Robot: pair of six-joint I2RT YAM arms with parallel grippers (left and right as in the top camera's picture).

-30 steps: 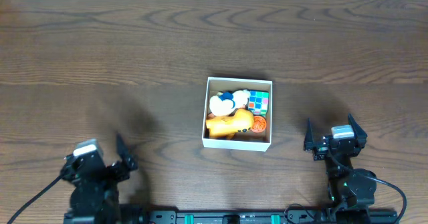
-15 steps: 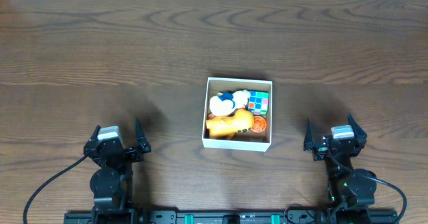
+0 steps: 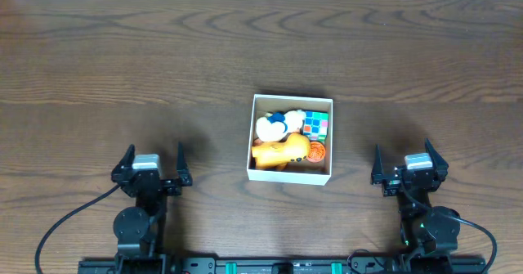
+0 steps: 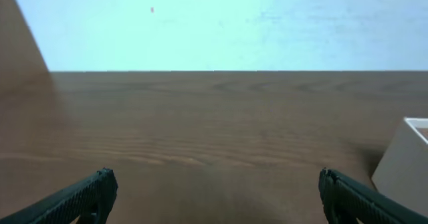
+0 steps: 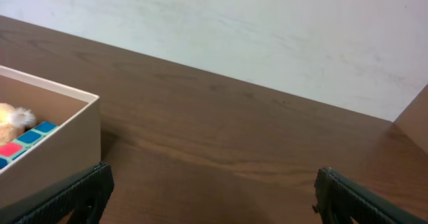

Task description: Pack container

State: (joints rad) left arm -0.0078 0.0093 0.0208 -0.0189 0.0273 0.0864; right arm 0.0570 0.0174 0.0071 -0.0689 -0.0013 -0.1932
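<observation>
left fingers moved right, toward container; pointing straight ahead (formerly skewed)

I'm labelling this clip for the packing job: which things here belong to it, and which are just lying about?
Job: square white-walled cardboard container; inside it, white plush toy, yellow-orange soft toy, multicoloured puzzle cube, small orange disc; open left hand, open right hand.
Lying about: only the dark brown wooden table.
</observation>
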